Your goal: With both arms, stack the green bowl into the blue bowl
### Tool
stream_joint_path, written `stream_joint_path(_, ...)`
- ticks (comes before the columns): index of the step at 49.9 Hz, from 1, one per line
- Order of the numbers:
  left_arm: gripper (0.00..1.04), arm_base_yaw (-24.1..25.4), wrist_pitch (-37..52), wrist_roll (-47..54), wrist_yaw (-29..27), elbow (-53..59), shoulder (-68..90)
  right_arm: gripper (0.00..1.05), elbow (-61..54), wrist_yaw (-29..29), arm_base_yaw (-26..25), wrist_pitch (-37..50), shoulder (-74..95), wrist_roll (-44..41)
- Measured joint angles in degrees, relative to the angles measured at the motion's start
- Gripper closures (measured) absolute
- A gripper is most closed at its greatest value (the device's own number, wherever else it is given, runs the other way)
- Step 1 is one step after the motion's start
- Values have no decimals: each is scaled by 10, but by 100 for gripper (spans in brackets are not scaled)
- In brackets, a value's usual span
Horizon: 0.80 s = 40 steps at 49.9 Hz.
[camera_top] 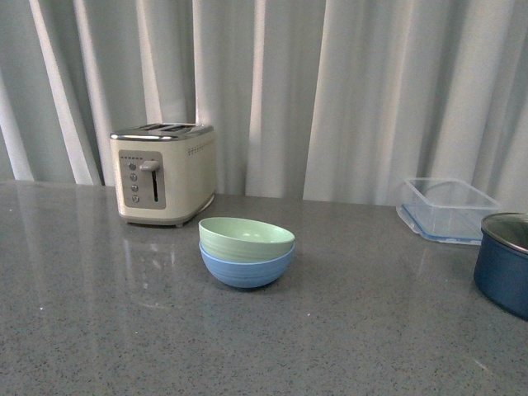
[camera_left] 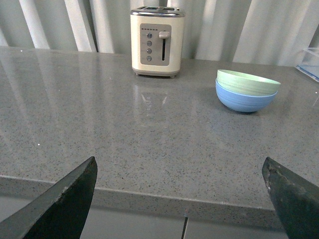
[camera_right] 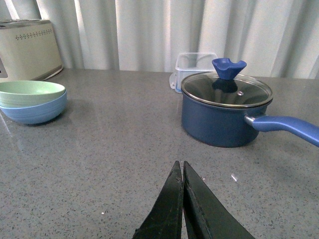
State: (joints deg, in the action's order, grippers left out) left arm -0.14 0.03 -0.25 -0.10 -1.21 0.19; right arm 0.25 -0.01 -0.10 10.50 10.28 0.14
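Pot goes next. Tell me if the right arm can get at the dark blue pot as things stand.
Probably yes. Only bare countertop lies between the right gripper and the dark blue pot; its handle is unobstructed. The fingers are shut and would need opening.

Three low views, shared stacked bowls (camera_top: 247, 252)

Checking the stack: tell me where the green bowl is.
In the front view the green bowl sits nested in the blue bowl at mid-counter, just right of and in front of the toaster.

I see a pale green bowl (camera_top: 247, 237) in a light blue bowl (camera_top: 247, 269), a cream toaster (camera_top: 163, 173), a dark blue pot (camera_top: 503, 264), and a speckled grey table (camera_top: 99, 330).
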Motion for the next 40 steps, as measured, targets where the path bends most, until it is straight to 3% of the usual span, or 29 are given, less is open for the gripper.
stream_joint_path(8, 7, 0, 0, 0, 0, 0, 0, 104, 0, 0, 0, -100, -85, 0)
stream_joint_path(14, 7, 0, 0, 0, 0, 0, 0, 104, 0, 0, 0, -104, -100, 0)
stream_joint_path(36, 7, 0, 0, 0, 0, 0, 0, 10, 0, 0, 0, -104, -100, -1)
stream_joint_path(40, 7, 0, 0, 0, 0, 0, 0, 11, 0, 0, 0, -104, -100, -1)
